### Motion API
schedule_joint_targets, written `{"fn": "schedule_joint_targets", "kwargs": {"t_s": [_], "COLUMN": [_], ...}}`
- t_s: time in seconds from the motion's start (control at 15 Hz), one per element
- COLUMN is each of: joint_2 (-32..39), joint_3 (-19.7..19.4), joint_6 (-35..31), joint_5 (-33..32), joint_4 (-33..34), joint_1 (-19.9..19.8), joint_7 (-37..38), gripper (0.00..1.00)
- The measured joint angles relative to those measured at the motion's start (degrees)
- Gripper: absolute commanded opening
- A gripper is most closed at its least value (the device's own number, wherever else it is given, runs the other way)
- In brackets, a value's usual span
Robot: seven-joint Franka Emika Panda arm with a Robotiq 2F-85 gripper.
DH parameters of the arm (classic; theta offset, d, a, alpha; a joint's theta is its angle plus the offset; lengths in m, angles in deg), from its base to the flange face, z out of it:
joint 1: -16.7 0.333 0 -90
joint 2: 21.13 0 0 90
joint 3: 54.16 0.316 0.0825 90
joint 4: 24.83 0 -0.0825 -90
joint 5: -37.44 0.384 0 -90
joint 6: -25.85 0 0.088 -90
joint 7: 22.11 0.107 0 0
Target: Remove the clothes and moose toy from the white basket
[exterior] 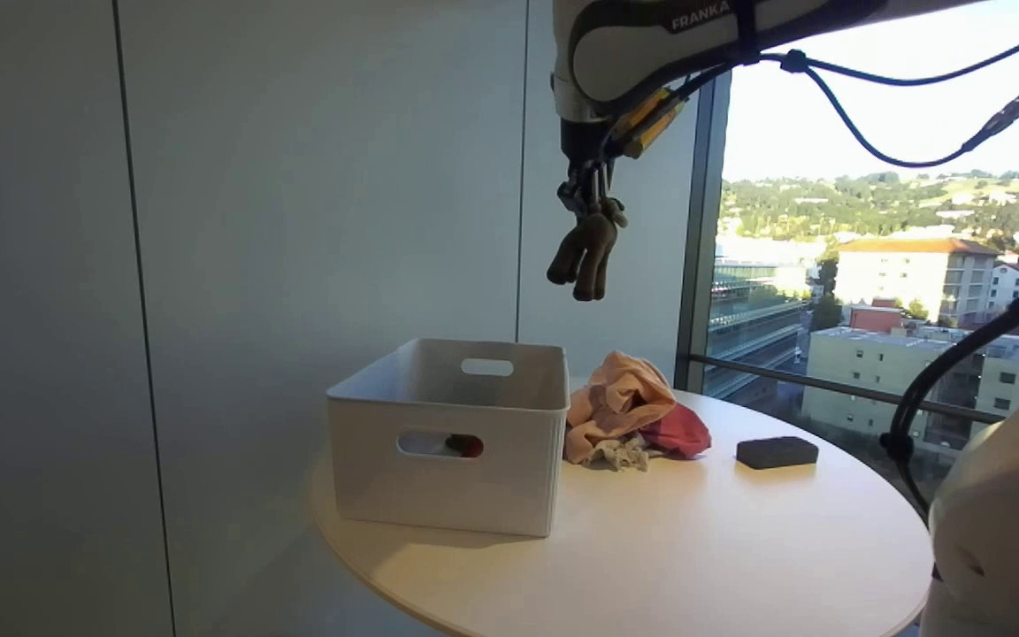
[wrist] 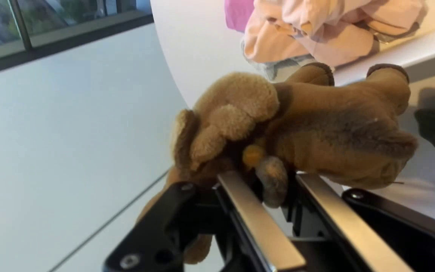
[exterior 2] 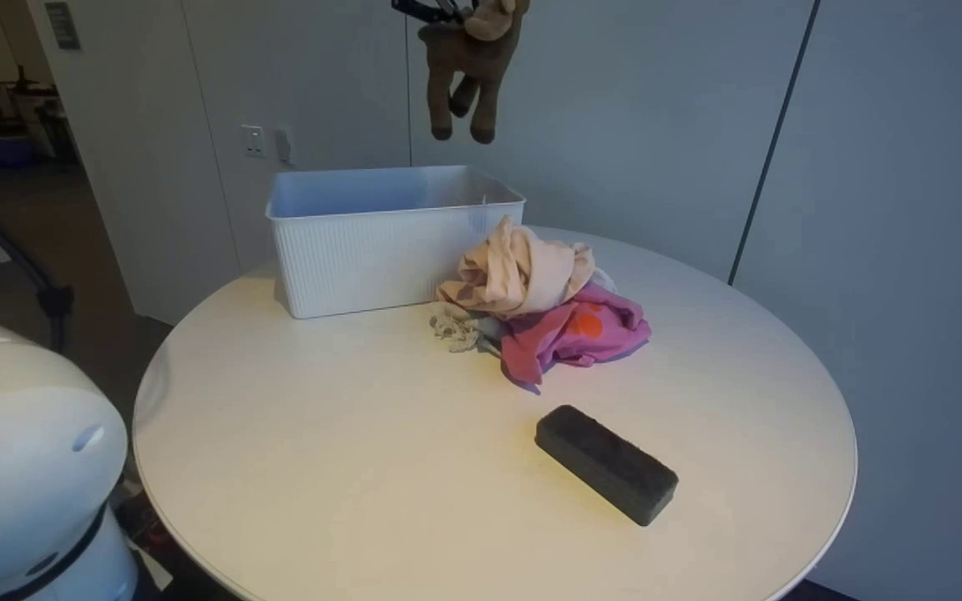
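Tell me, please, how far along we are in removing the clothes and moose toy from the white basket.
Done: clothes lie heaped on the table beside the white basket. In hand: the tool grips the moose toy in the air, higher than the basket. Left: probably setting the toy down outside. Something green and red shows inside the basket; I cannot tell whether it is clothing.

A long black block [exterior 2: 606,464] lies flat on the round table [exterior 2: 347,451]. Behind stands a grey panelled wall [exterior: 324,221]; in an exterior view it carries a wall plate [exterior 2: 253,140] and, higher up, a plaque [exterior 2: 62,25]. Through the window [exterior: 881,217] beside the wall, pale buildings [exterior: 907,279] stand below green hills [exterior: 784,202].
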Motion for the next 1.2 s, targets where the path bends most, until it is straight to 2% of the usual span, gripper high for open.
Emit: {"fn": "schedule_joint_targets", "kwargs": {"t_s": [0.33,0.53,0.6,0.67,0.73,1.0,1.2], "joint_2": [4.4,8.8,10.5,12.0,13.5,17.0,16.8], "joint_3": [-1.0,-1.8,-2.2,-2.5,-2.9,-3.9,-3.9], "joint_6": [0.7,3.1,3.8,4.5,5.0,5.4,5.4], "joint_5": [-5.8,-6.5,-6.4,-6.1,-5.5,-2.3,-0.9], "joint_4": [-5.6,-7.7,-8.1,-8.2,-8.2,-7.8,-7.0], "joint_1": [-4.9,-5.9,-5.9,-5.9,-5.8,-5.8,-5.3], "joint_7": [14.5,22.2,24.2,25.8,27.0,30.0,31.5], "gripper": [0.07,0.07,0.12,0.48,0.48,0.74,0.94]}}
